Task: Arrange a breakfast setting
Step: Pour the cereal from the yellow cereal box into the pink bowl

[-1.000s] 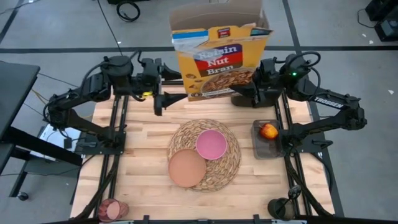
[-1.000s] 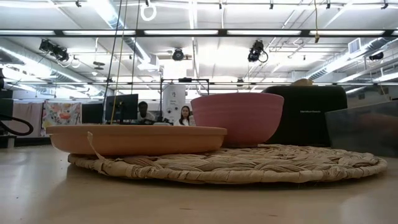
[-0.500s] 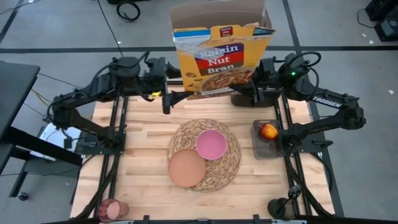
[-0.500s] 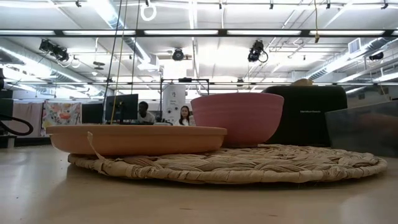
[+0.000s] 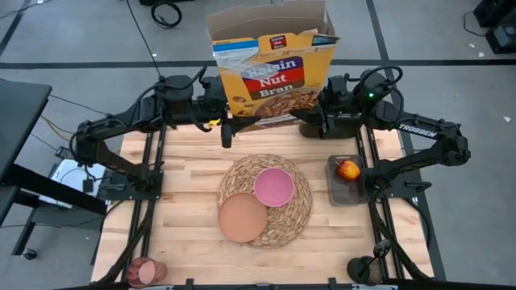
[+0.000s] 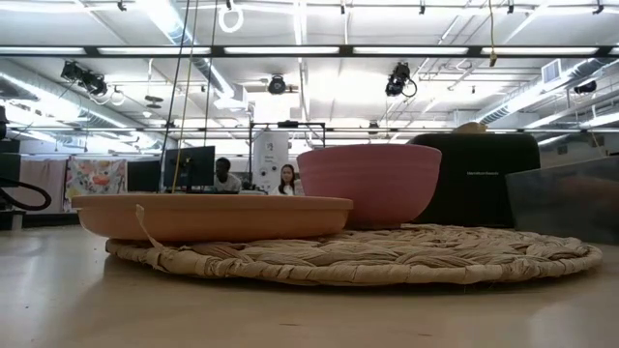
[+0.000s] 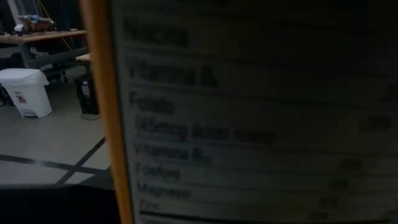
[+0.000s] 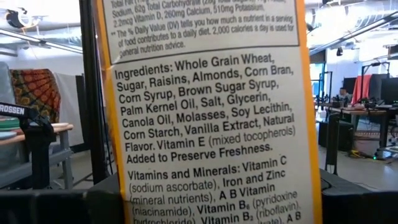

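An open Raisin Nut Bran cereal box (image 5: pixel 274 76) hangs upright above the table's far edge, with my right gripper (image 5: pixel 316 126) shut on its lower right side. My left gripper (image 5: pixel 226 129) is at the box's lower left edge, and its wrist view is filled by the nutrition panel (image 7: pixel 249 124). The round woven placemat (image 5: pixel 264 200) lies mid-table. On it rest the pink bowl (image 5: pixel 274 186) and the tan plate (image 5: pixel 243 217). The red apple (image 5: pixel 348 170) sits in a dark tray. The tumbler (image 5: pixel 147 271) lies at the near left corner. My right gripper holds the box low down at its narrow ingredients side (image 8: pixel 205 186), coming level from the table's right. One dark finger (image 8: pixel 56 208) shows on each side of that panel, on the box's front and back faces. The box stays upright, lifted clear of the table.
The dark tray (image 5: pixel 343 192) stands right of the placemat. The low view shows the plate (image 6: pixel 213 215) and bowl (image 6: pixel 368 184) on the placemat (image 6: pixel 368 256), and people far off in the room. Bare wood lies left of and in front of the placemat.
My left gripper has gone toward the table's right, up to the box's left side. The box, still upright and clear of the table, has shifted a little toward the left arm.
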Controlling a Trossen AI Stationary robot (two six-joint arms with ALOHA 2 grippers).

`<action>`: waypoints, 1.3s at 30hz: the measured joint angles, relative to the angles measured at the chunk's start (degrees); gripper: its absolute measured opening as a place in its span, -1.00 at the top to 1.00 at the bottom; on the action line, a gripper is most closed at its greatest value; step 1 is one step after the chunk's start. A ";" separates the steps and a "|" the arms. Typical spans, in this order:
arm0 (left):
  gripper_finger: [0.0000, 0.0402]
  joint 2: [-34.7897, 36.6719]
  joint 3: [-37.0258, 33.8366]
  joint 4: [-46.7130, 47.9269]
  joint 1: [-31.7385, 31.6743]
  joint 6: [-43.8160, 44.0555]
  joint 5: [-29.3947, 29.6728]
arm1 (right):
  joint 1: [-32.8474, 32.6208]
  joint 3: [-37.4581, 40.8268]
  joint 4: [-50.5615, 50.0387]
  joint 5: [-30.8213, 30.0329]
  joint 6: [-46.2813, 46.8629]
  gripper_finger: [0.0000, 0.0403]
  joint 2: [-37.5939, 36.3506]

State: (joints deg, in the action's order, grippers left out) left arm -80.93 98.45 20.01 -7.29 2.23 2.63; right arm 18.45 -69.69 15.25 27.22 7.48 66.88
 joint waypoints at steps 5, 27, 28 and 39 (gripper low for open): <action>-0.24 -0.04 0.00 -0.32 0.00 -0.12 0.13 | -0.02 -0.02 0.49 -0.57 -0.03 -0.33 0.03; -0.23 6.15 0.03 -10.05 -0.04 -1.63 0.61 | 1.58 -0.11 13.31 -6.33 -1.59 -0.93 -3.64; -0.23 6.45 0.09 -11.29 -0.04 -1.63 0.69 | 1.65 -0.11 13.12 -6.50 -1.72 -0.93 -3.73; -0.23 6.51 0.11 -27.42 0.09 -1.11 0.64 | -1.80 0.00 15.98 -9.99 -0.95 -0.93 1.59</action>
State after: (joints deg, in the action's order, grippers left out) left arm -74.42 98.56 -7.41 -7.20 1.11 3.27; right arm 16.65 -69.69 31.23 17.24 6.53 68.47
